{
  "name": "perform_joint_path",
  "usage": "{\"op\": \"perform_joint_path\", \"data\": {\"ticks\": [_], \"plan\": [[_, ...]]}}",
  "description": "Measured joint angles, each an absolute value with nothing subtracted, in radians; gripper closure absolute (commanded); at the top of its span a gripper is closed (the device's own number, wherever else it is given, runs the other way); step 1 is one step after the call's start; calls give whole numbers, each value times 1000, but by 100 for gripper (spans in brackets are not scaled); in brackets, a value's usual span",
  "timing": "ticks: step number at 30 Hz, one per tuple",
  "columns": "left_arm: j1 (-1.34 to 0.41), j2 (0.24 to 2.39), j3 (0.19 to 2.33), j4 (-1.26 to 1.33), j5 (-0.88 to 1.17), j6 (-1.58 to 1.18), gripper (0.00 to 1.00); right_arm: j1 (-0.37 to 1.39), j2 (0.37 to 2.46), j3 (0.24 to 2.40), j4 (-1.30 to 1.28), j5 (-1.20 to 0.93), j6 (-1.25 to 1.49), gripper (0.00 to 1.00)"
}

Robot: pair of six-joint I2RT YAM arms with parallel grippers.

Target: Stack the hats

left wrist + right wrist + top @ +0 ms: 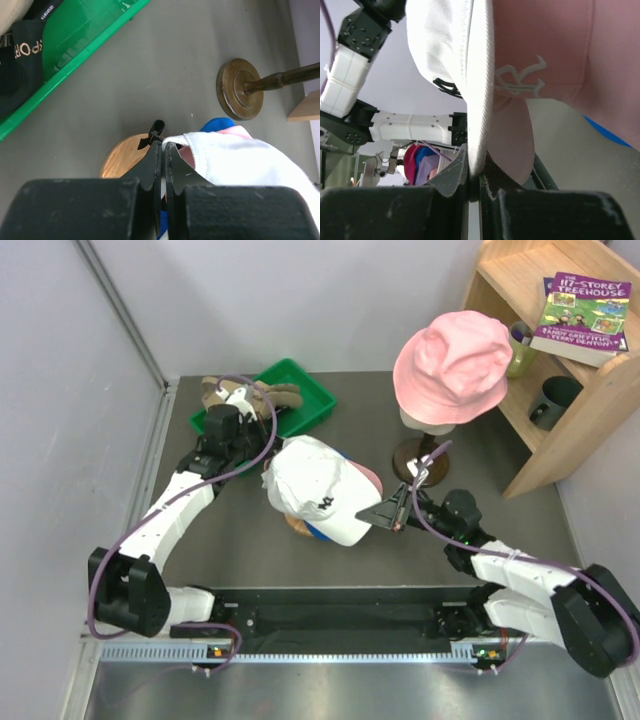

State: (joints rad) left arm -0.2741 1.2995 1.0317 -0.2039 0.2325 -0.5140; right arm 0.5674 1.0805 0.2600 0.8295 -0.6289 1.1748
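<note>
A white cap is held over a pink cap and a blue cap stacked on the wooden knob stand. My left gripper is shut on the white cap's rear edge; in the left wrist view its jaws pinch the white fabric above the wooden knob. My right gripper is shut on the white cap's peak, with the pink cap just beside it. Tan and black caps lie in the green tray.
A cream-shaded lamp wearing a pink bucket hat stands at the back right on a round brown base. A wooden shelf with a book and mugs fills the right corner. Grey walls close the left and back.
</note>
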Motion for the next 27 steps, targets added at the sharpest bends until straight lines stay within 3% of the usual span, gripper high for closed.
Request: {"op": "perform_joint_path", "data": {"ticks": [7, 18, 27], "plan": [[-279, 1336, 1039, -204, 230, -499, 100, 557, 1013, 296, 687, -606, 1223, 100], [-294, 1357, 1020, -195, 209, -491, 100, 520, 1076, 167, 852, -565, 1454, 100], [-295, 1353, 939, -139, 195, -499, 100, 501, 1026, 148, 786, -524, 1474, 100]]}}
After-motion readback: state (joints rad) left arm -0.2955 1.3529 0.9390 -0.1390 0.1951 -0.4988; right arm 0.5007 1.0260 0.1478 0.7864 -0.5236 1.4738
